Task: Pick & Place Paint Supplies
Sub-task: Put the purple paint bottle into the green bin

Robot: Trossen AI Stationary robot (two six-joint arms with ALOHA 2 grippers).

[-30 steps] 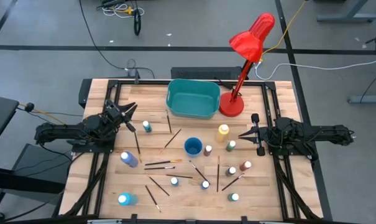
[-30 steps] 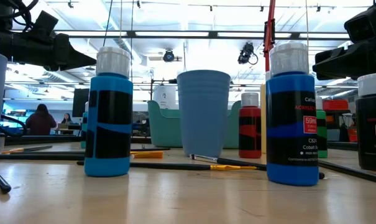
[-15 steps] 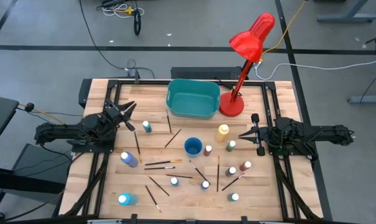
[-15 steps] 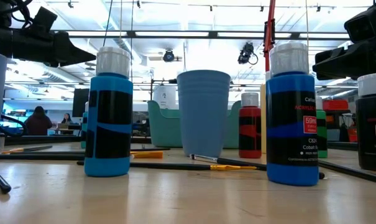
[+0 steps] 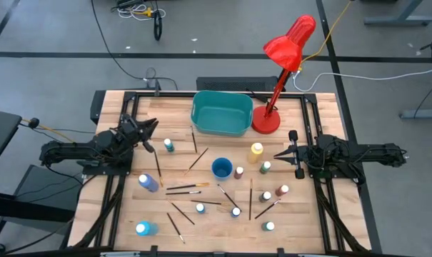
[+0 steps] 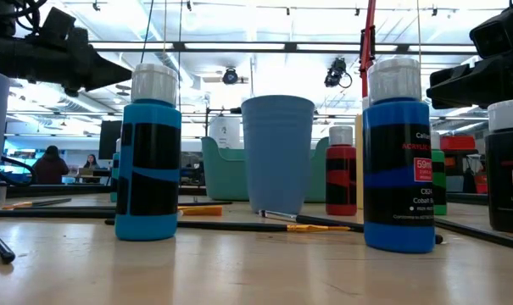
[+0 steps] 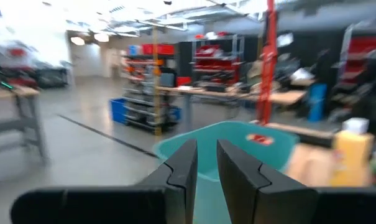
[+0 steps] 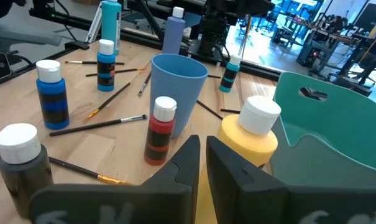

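The table (image 5: 123,214) is pale, matt wood with visible grain, framed by dark metal rails. The paint bottles (image 6: 151,157) look like smooth, glossy plastic with white caps and printed paper-like labels, and the blue cup (image 8: 177,92) and teal tub (image 5: 220,113) are smooth plastic with a soft sheen. The red lamp (image 5: 288,39) has a glossy painted finish, the thin paintbrushes (image 5: 186,187) have dark, smooth handles, and both tools, left tool (image 7: 204,177) and right tool (image 8: 202,163), show matt black fingers.
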